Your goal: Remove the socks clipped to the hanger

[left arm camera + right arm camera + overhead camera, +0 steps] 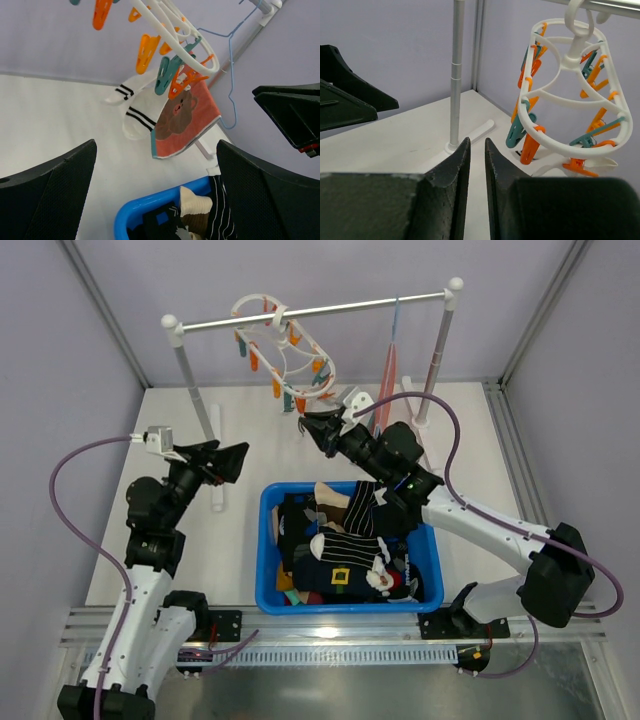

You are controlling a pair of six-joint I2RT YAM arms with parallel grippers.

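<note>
The white oval hanger (285,350) hangs by its hook from the rail, with orange and teal pegs dangling from it (575,100). Two white socks (132,114) with black stripes hang from its pegs, seen in the left wrist view. My right gripper (306,421) (476,140) sits just below and in front of the hanger's lower end. Only a thin slit shows between its jaws, and nothing is in it. My left gripper (238,462) (156,145) is wide open and holds nothing, left of the hanger and above the table.
A blue bin (268,540) full of socks sits between the arms. An orange bear-print cloth (182,117) hangs beside the socks, and a pale-blue wire coat hanger (231,75) hangs behind it. Rack posts (195,390) (440,350) stand at the back.
</note>
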